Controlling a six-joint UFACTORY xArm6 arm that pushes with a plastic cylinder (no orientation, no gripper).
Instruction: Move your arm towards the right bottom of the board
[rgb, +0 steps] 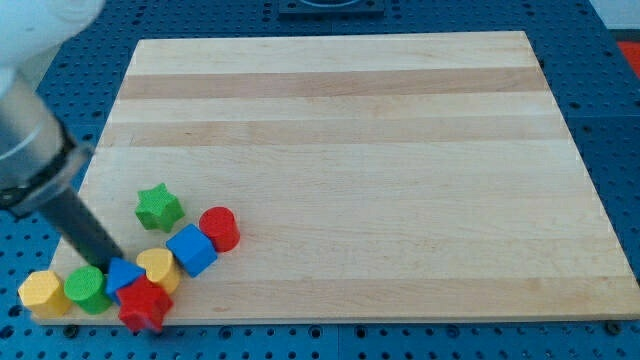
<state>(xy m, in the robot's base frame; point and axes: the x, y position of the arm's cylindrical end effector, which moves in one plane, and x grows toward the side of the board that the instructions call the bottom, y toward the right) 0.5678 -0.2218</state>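
My dark rod comes down from the view's upper left, and my tip (117, 264) rests at the board's bottom left corner, touching the cluster of blocks there. A small blue block (124, 273) sits right under the tip. A red star (144, 305) lies just below it. A yellow block (159, 267) and a blue cube (191, 249) lie to the tip's right. A red cylinder (219, 228) and a green star (158, 207) lie above right. A green cylinder (87, 288) and a yellow hexagon (43, 293) lie to the left, by the board's edge.
The wooden board (380, 170) lies on a blue perforated table (620, 130). The arm's grey and white body (30, 120) fills the view's upper left corner. The board's right bottom corner (625, 312) is far from the tip.
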